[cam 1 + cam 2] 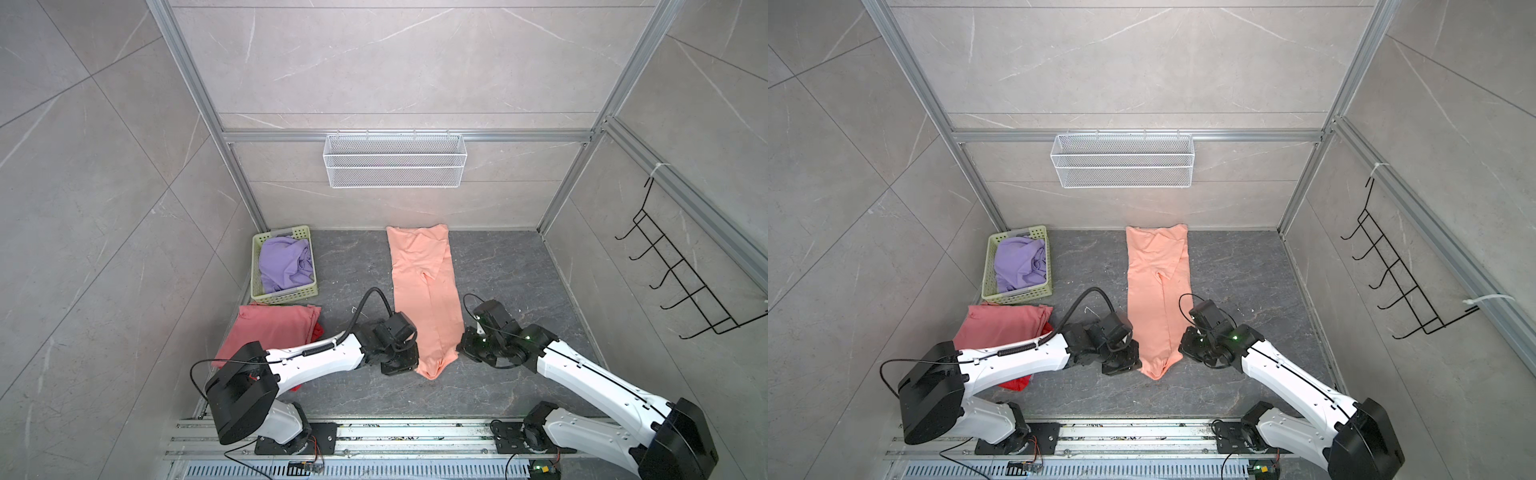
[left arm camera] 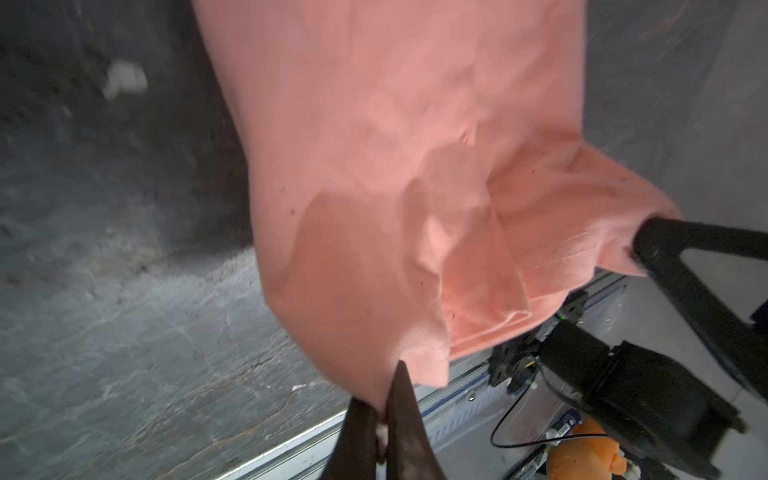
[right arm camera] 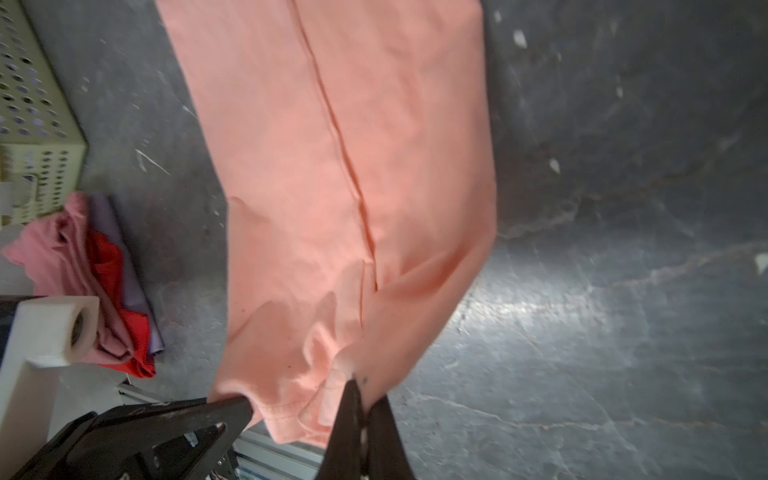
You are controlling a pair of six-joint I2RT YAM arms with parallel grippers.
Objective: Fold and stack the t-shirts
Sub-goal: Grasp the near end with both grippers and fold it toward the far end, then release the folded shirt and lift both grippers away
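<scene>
A dark grey stone-patterned tabletop (image 1: 498,270) sits inside a booth with pale tiled walls, seen from above in both top views. A peach-pink cotton t-shirt (image 1: 424,291) (image 1: 1154,291), folded lengthwise into a long narrow strip, lies down the middle of the table, its far end near the back wall. No print is visible on it.

The left gripper (image 2: 382,399) has its black fingers pressed together on one near corner of the peach-pink t-shirt (image 2: 395,166). The right gripper (image 3: 361,399) pinches the other near corner of the same shirt (image 3: 332,166). Between the two grips the near hem bunches and sags.

At the far left of the table stands a pale green perforated plastic basket (image 1: 282,297) holding a crumpled lavender t-shirt (image 1: 284,262). Just in front of the basket lies a folded stack with a dusty rose t-shirt (image 1: 274,328) on top and a bright red t-shirt (image 1: 1017,382) showing beneath it. The left arm partly covers this stack. In the right wrist view a lavender layer (image 3: 139,291) also shows at the stack's edge.

A white wire mesh basket (image 1: 395,160) hangs on the back wall. A black wire hook rack (image 1: 681,270) hangs on the right wall.
</scene>
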